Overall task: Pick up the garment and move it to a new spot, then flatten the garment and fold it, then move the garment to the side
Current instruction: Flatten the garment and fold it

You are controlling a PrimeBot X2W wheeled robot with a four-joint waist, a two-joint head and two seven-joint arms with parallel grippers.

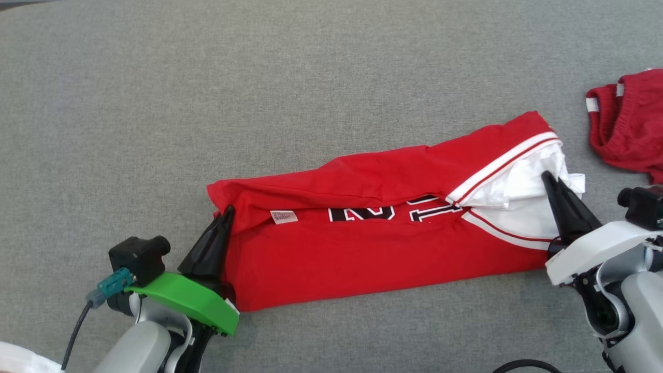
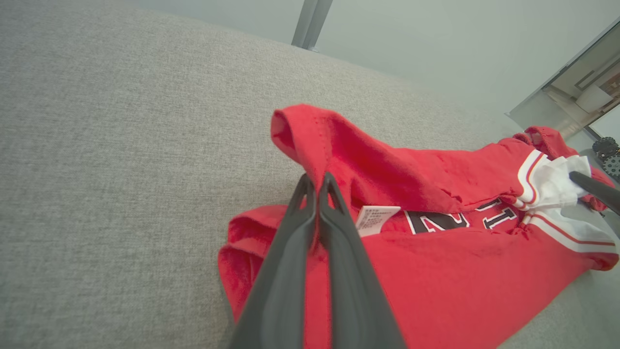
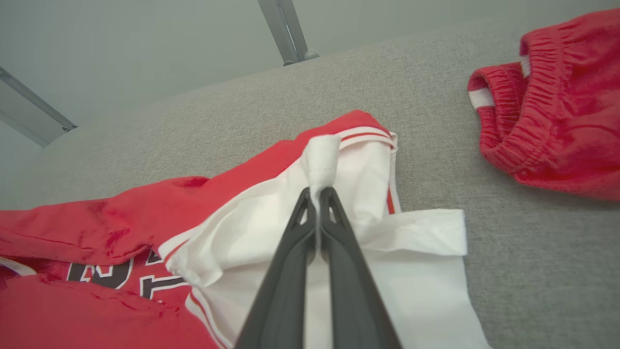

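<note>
The garment [image 1: 362,248] is a red jersey with black-and-white lettering, white sleeves and a small white label; it lies lengthwise across the grey surface, partly folded over itself. My left gripper [image 1: 228,211] is shut on the red hem at its left end, seen close in the left wrist view [image 2: 317,180] where a flap of red cloth rises above the fingertips. My right gripper [image 1: 547,177] is shut on the white sleeve cloth at the jersey's right end; in the right wrist view [image 3: 317,193] a pinch of white fabric [image 3: 323,157] stands up between the fingers.
A second red piece with white stripes and an elastic waistband [image 1: 629,124] lies bunched at the right edge [image 3: 552,102]. The grey fabric surface [image 1: 207,93] stretches wide behind and to the left. Metal posts [image 3: 286,31] stand beyond its far edge.
</note>
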